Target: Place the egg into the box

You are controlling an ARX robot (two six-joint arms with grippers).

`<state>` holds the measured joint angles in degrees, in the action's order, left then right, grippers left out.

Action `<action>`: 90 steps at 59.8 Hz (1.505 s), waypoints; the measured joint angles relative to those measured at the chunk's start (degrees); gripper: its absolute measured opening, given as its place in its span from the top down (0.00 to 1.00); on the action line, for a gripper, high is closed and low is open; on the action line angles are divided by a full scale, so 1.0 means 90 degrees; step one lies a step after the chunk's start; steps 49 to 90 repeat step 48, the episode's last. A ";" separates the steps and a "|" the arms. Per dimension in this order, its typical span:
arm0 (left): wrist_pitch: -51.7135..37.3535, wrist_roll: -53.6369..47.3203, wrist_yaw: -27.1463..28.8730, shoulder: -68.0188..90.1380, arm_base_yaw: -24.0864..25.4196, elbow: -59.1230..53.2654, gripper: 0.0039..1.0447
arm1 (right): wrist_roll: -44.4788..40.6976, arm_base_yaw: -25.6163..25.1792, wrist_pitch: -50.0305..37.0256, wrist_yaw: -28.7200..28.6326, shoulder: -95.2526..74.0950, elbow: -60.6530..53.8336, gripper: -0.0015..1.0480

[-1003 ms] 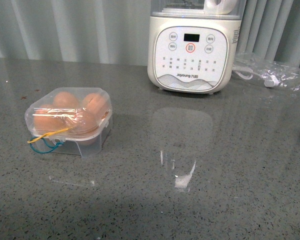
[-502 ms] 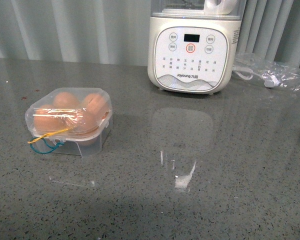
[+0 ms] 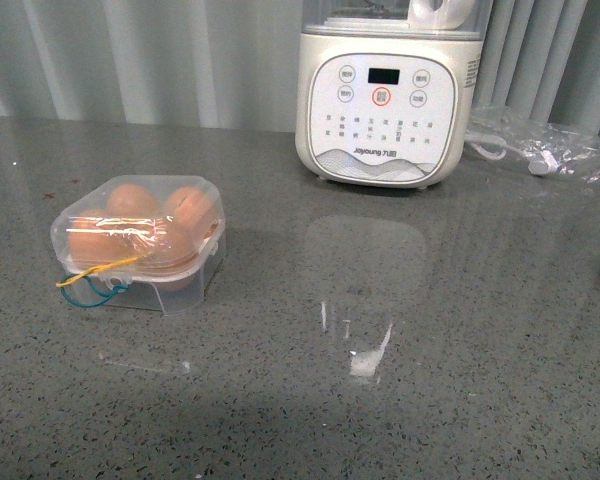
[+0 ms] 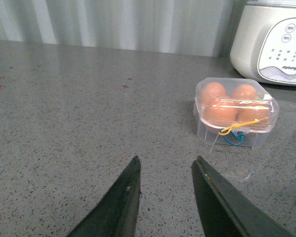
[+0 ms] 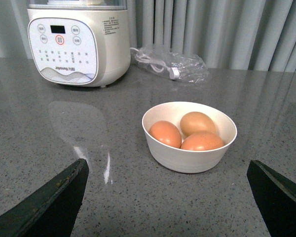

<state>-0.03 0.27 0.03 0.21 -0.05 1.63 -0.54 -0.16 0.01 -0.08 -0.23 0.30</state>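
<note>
The clear plastic box (image 3: 185, 282) stands on the grey table at the left, its lid down over several brown eggs (image 3: 130, 200), and yellow and blue bands hang at its front. It also shows in the left wrist view (image 4: 256, 139), ahead of my open, empty left gripper (image 4: 166, 159) and off to one side. My right gripper (image 5: 166, 165) is open wide and empty, just short of a white bowl (image 5: 187, 160) holding three brown eggs (image 5: 166, 133). I cannot tell the task's egg from the others. Neither gripper shows in the front view.
A big white appliance (image 3: 385, 95) stands at the back of the table, also seen in the right wrist view (image 5: 79, 44). A clear plastic bag with a cable (image 3: 540, 140) lies to its right. Curtains hang behind.
</note>
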 joint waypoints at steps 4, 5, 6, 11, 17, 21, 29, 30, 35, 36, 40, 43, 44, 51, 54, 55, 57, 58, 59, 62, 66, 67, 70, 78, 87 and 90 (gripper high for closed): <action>0.0000 0.0000 0.0000 0.0000 0.0000 0.0000 0.46 | 0.0000 0.0000 0.0000 0.0000 0.0000 0.0000 0.07; 0.0000 0.0000 0.0000 0.0000 0.0000 0.0000 0.41 | 0.0000 0.0000 0.0000 0.0000 0.0000 0.0000 0.07; 0.0000 0.0000 0.0000 0.0000 0.0000 0.0000 0.38 | 0.0000 0.0000 0.0000 0.0000 0.0000 0.0000 0.07; 0.0000 0.0000 0.0000 0.0000 0.0000 0.0000 0.24 | 0.0000 0.0000 0.0000 0.0000 0.0000 0.0000 0.07; 0.0000 -0.0002 0.0000 0.0000 0.0000 0.0000 0.09 | 0.0000 0.0000 0.0000 0.0000 0.0000 0.0000 0.07; 0.0000 -0.0007 0.0000 0.0000 0.0000 0.0000 0.05 | 0.0000 0.0000 0.0000 0.0000 0.0000 0.0000 0.07; 0.0000 -0.0005 0.0000 0.0000 0.0000 0.0000 0.06 | 0.0000 0.0000 0.0000 0.0000 0.0000 0.0000 0.07; 0.0000 -0.0005 0.0000 0.0000 0.0000 0.0000 0.06 | 0.0000 0.0000 0.0000 0.0000 0.0000 0.0000 0.07; 0.0000 -0.0005 0.0000 0.0000 0.0000 0.0000 0.06 | 0.0000 0.0000 0.0000 0.0000 0.0000 0.0000 0.07; 0.0000 -0.0005 0.0000 0.0000 0.0000 0.0000 0.06 | 0.0000 0.0000 0.0000 0.0000 0.0000 0.0000 0.07; 0.0000 -0.0005 0.0000 0.0000 0.0000 0.0000 0.06 | -0.0002 0.0000 0.0000 0.0000 0.0000 0.0000 0.07; 0.0000 -0.0005 0.0000 0.0000 0.0000 0.0000 0.06 | 0.0000 0.0000 0.0000 0.0000 0.0000 0.0000 0.07; 0.0000 -0.0005 0.0000 0.0000 0.0000 0.0000 0.06 | 0.0000 0.0000 0.0000 0.0000 0.0000 0.0000 0.07; 0.0000 -0.0005 0.0000 0.0000 0.0000 0.0000 0.06 | 0.0000 0.0000 0.0000 0.0000 0.0000 0.0000 0.07; 0.0000 -0.0005 0.0000 0.0000 0.0000 0.0000 0.06 | 0.0000 0.0000 0.0000 0.0000 0.0000 0.0000 0.07; 0.0000 -0.0005 0.0000 0.0000 0.0000 0.0000 0.06 | 0.0000 0.0000 0.0000 0.0000 0.0000 0.0000 0.07; 0.0000 -0.0005 0.0000 0.0000 0.0000 0.0000 0.06 | 0.0000 0.0000 0.0000 0.0000 0.0000 0.0000 0.07; 0.0000 -0.0005 0.0000 0.0000 0.0000 0.0000 0.06 | 0.0000 0.0000 0.0000 0.0000 0.0000 0.0000 0.07; 0.0000 -0.0005 0.0000 0.0000 0.0000 0.0000 0.06 | 0.0000 0.0000 0.0000 0.0000 0.0000 0.0000 0.07; 0.0000 -0.0005 0.0000 0.0000 0.0000 0.0000 0.06 | 0.0000 0.0000 0.0000 0.0000 0.0000 0.0000 0.07; 0.0000 -0.0005 0.0000 0.0000 0.0000 0.0000 0.06 | 0.0000 0.0000 0.0000 0.0000 0.0000 0.0000 0.07; 0.0000 -0.0005 0.0000 0.0000 0.0000 0.0000 0.06 | 0.0000 0.0000 0.0000 0.0000 0.0000 0.0000 0.07; 0.0000 -0.0005 0.0000 0.0000 0.0000 0.0000 0.06 | 0.0000 0.0000 0.0000 0.0000 0.0000 0.0000 0.07; 0.0000 -0.0005 0.0000 0.0000 0.0000 0.0000 0.06 | 0.0000 0.0000 0.0000 0.0000 0.0000 0.0000 0.07; 0.0000 -0.0005 0.0000 0.0000 0.0000 0.0000 0.06 | 0.0000 0.0000 0.0000 0.0000 0.0000 0.0000 0.07; 0.0000 -0.0005 0.0000 0.0000 0.0000 0.0000 0.06 | 0.0000 0.0000 0.0000 0.0000 0.0000 0.0000 0.07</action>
